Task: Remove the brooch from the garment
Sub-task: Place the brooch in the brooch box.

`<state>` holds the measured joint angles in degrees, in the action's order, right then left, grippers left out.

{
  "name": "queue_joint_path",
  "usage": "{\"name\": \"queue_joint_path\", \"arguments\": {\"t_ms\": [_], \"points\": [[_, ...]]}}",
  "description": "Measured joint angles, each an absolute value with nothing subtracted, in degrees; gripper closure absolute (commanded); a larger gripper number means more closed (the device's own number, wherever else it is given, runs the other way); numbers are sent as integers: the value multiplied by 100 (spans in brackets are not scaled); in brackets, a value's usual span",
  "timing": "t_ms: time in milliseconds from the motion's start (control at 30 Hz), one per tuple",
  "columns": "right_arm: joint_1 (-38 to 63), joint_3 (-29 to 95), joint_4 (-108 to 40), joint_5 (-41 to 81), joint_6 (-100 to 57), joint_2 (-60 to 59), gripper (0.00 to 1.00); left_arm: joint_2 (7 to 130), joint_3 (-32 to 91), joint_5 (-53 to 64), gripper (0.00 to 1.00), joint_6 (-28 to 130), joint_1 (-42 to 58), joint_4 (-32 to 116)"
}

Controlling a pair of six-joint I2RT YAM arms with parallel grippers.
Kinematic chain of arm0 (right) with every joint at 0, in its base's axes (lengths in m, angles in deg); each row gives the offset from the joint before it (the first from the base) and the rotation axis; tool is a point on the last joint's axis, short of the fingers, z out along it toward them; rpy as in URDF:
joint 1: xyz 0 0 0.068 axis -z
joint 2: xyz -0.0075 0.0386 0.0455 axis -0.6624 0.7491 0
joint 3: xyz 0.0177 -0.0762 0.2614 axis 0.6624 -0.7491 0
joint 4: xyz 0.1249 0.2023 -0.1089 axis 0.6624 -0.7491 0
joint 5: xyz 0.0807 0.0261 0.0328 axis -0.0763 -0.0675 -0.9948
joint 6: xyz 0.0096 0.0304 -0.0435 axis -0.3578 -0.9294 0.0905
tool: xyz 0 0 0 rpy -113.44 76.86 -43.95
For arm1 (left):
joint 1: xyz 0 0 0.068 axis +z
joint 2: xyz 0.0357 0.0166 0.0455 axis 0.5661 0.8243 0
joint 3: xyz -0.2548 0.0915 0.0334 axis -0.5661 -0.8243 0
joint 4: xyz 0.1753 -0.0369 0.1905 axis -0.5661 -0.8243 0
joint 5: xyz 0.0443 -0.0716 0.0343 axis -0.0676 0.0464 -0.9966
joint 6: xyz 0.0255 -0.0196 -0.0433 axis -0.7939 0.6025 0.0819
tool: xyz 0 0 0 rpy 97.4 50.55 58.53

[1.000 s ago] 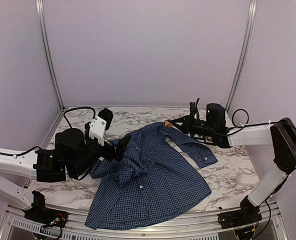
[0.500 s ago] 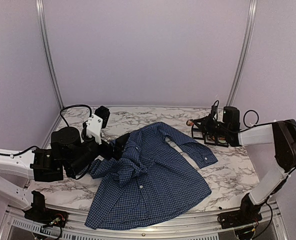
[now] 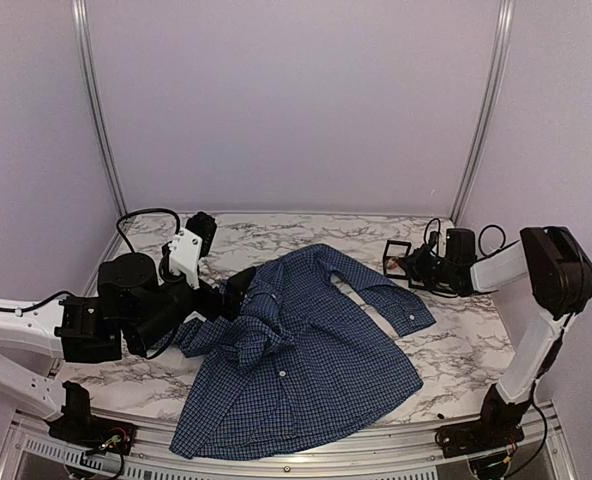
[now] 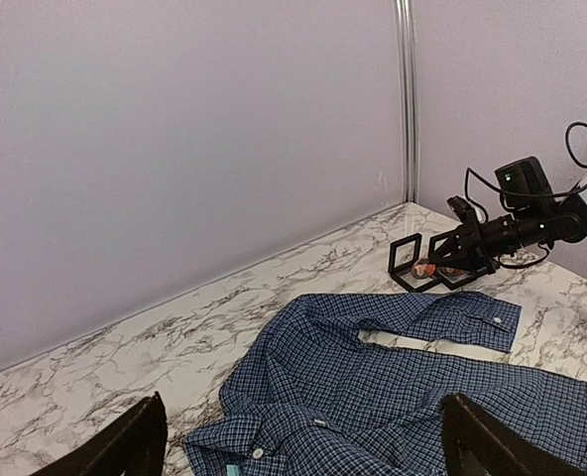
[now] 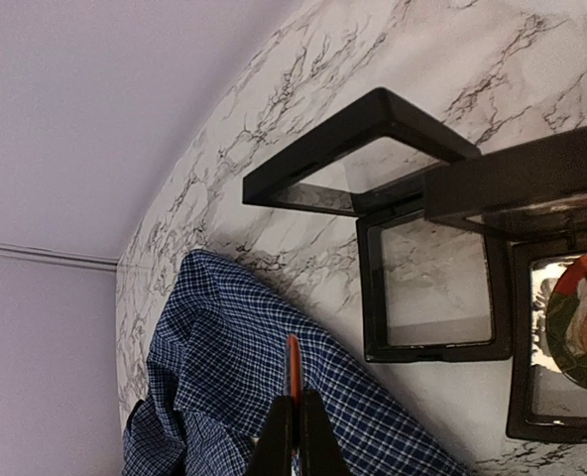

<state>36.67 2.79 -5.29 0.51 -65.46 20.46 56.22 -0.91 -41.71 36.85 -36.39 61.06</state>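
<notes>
**One brooch, looks clear of the shirt**

Brooch (image 5: 293, 365) shows edge-on, a thin red sliver running in line with the fingers of the right gripper (image 5: 290, 428), which is clamped on it. Black frames (image 5: 432, 288) sit just beside it. The shirt (image 3: 296, 350) lies off to the left. The left gripper (image 4: 303, 402) is spread wide over the shirt, well apart.

On my feed, the left arm (image 3: 96, 322) and right arm (image 3: 532, 350) both show white links (image 3: 11, 328) between bulky black joints (image 3: 556, 272). Thin black cables (image 3: 141, 214) loop off them. A white bracket (image 3: 187, 256) backs the black left gripper (image 3: 228, 296).
</notes>
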Motion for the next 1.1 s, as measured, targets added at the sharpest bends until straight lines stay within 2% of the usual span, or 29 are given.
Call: {"name": "queue_joint_path", "arguments": {"t_ms": [467,1100], "points": [[3691,861,-242,484,-6572,2924,100,5412,-91,-4182,1,3690,-3639,5968],[3691,907,-273,908,-6548,2955,100,5410,-91,-4184,1,3683,-3639,5957]]}}
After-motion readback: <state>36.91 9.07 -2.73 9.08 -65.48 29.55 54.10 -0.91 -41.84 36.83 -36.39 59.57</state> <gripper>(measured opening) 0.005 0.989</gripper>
